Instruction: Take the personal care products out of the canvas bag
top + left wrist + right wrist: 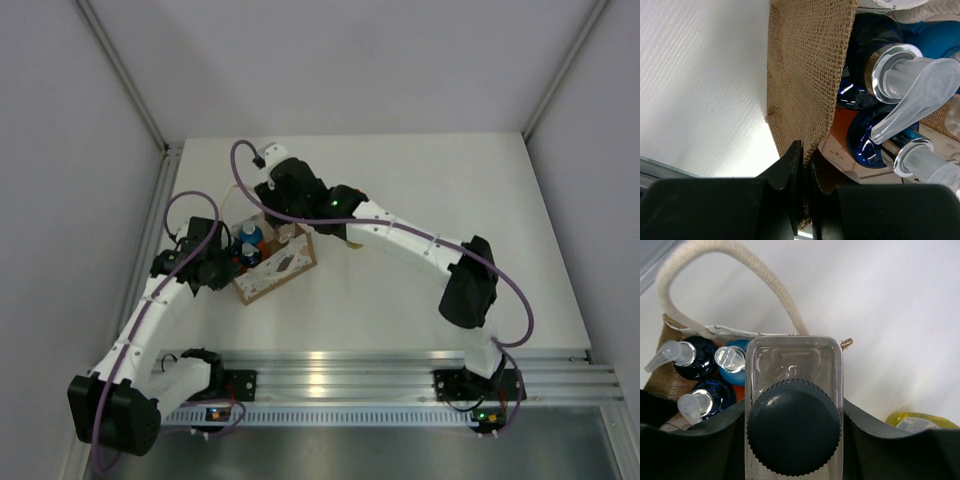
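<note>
1. The clear bottle [792, 362], dark-capped, stands upright in the right end effector [794, 415], its long axis pointing straight up at the wrist camera. In that view the bag [280, 268] sits below it, spreading toward 9 o'clock.
2. The right end effector is clamped on the bottle's two flanks just under the cap. Whether the bottle's base has cleared the bag's rim cannot be told.
3. Seen from overhead, the bag lies at 3 o'clock of the left end effector [802, 170] and at 6 o'clock of the right one. Both are right at the bag.
4. The left end effector is pressed together on the bag's woven wall, pinning that edge.
5. Three pump bottles [702, 357] with blue bodies stand inside the bag. A yellow bottle [917, 421] rests outside it on the desk [420, 290], at 4 o'clock of the held bottle in the right wrist view.
6. The coming move looks like a straight lift along the bottle's axis, then a carry out over the desk. The rope handle [740, 260] arching at 11 o'clock could snag it.
</note>
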Controlling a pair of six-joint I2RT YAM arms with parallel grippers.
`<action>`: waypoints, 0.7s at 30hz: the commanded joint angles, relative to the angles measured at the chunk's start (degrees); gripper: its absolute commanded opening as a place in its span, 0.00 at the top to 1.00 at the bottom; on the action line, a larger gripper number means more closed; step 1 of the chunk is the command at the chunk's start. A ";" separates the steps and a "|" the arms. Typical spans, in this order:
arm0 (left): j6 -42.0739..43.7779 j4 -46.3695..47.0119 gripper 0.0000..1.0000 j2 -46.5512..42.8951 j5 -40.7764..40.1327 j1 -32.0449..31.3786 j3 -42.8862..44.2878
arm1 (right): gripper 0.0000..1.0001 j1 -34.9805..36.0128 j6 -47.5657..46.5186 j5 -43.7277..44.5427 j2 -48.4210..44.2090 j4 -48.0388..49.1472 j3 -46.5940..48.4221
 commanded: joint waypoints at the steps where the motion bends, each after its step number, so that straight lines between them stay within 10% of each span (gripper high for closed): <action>1: 0.68 -2.85 0.89 0.03 -0.85 -0.01 -1.62 | 1.00 -0.65 -1.39 2.22 -9.48 7.26 2.18; 21: 0.68 -2.67 0.89 0.91 -0.32 -0.01 -1.36 | 1.00 -4.51 -8.79 14.52 -23.28 2.17 7.20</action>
